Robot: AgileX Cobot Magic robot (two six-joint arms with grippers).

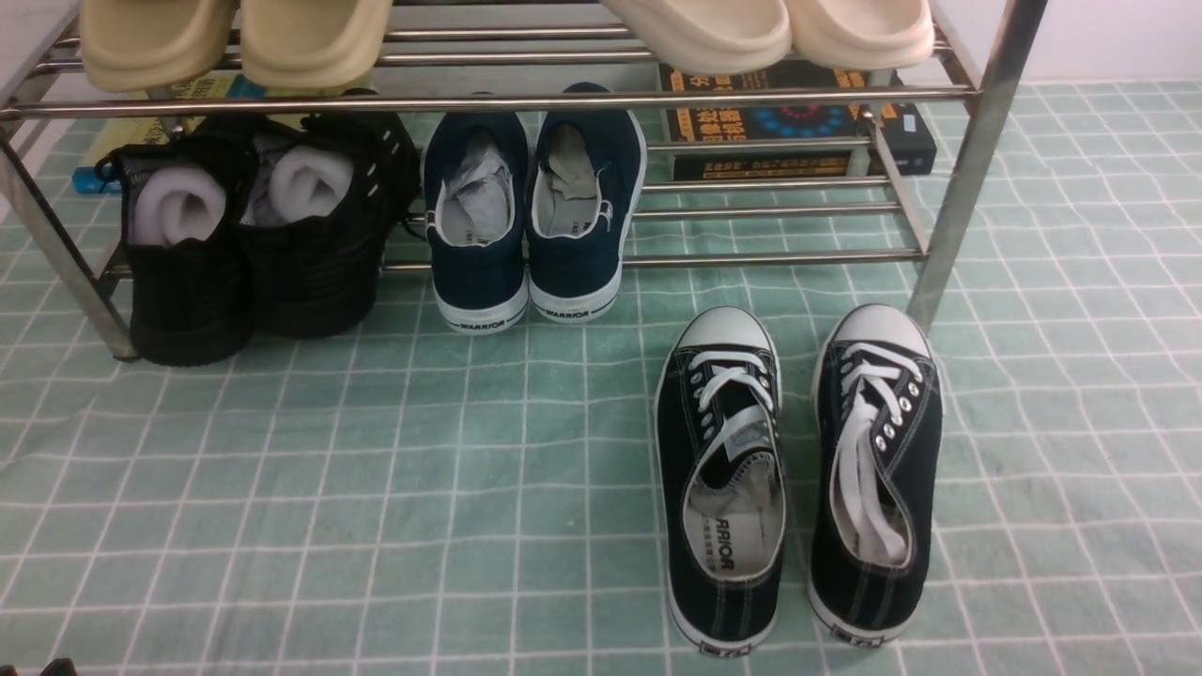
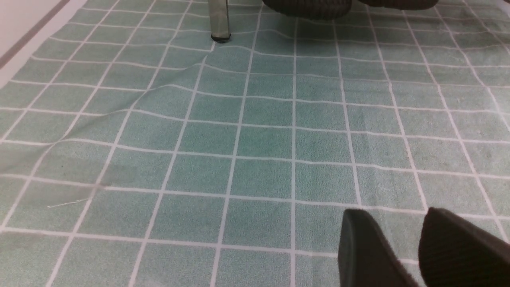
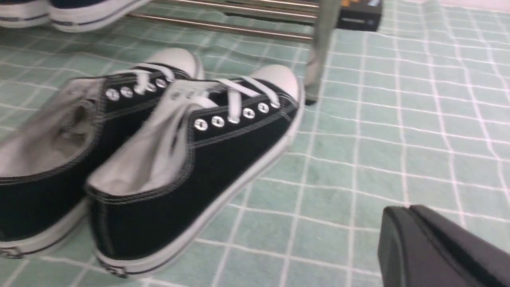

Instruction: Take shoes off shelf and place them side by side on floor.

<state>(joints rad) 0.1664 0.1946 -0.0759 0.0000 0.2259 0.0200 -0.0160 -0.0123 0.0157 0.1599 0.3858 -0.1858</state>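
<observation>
Resting side by side on the floor (image 1: 282,526), the shoes (image 1: 798,469) are seen just in front of the shelf (image 1: 977,141), toes near its right front leg. The canvas uppers are judged soft and light, the rubber soles stiffer; the heel rim is the best place to hold. The right gripper (image 3: 402,223) is closed and empty; the left gripper (image 2: 398,247) is parted, holding nothing.
</observation>
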